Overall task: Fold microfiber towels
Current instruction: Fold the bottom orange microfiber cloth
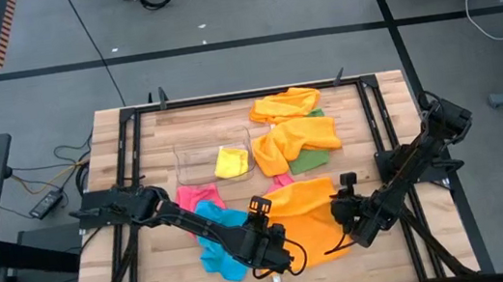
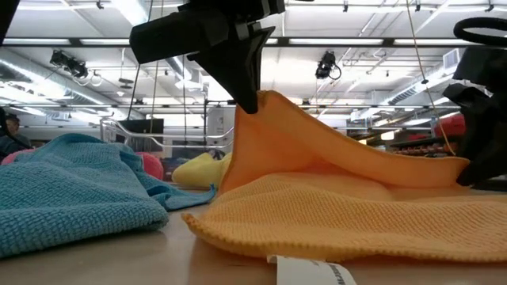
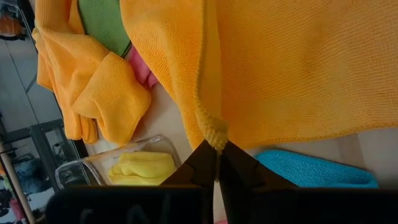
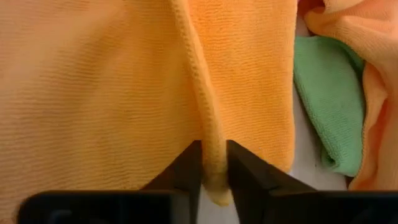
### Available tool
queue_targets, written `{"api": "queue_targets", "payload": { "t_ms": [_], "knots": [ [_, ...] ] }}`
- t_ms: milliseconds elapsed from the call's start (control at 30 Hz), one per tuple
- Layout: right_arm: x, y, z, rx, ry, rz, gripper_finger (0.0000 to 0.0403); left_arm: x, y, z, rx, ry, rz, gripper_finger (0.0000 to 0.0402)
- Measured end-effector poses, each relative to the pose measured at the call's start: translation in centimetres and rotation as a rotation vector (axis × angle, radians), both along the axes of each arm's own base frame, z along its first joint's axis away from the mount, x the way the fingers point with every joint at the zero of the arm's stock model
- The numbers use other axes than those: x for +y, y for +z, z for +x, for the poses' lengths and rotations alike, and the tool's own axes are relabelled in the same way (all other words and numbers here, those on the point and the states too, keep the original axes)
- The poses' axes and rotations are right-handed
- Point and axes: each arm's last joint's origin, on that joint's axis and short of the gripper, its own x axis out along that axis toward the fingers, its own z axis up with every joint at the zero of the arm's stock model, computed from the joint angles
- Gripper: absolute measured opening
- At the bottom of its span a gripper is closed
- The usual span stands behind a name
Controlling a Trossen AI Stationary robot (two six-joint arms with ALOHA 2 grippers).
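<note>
Left gripper [image 3: 217,152]: low over front table, pinched on orange towel [image 1: 312,213] hem.
Right gripper [image 4: 214,168]: low at towel's right edge, clamped on hem.
Towel: front centre, beside blue towel [image 1: 222,247].

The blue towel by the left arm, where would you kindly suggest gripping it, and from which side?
Probably at a front corner of the blue towel, coming straight down from above: it lies bunched beside the orange towel, and its edge toward the table's front looks free of the left arm.
</note>
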Motion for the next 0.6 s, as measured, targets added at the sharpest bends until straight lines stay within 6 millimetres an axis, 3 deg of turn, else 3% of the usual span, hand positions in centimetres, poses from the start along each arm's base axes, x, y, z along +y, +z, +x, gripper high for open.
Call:
{"api": "queue_targets", "payload": {
  "t_ms": [133,400,600],
  "knots": [
    [0.0,0.0,0.0,0.019,0.01,0.008,0.001,0.0,0.0,0.0,-0.001,0.001,-0.001,0.0009],
    [0.9,1.3,0.6,0.06,0.023,0.041,0.0008,-0.2,0.0,0.2,-0.012,-0.018,-0.006,0.003],
    [2.6,3.4,2.0,0.096,0.082,0.143,0.0007,-0.9,0.0,0.0,0.002,-0.06,-0.014,0.001]
  ]
}}
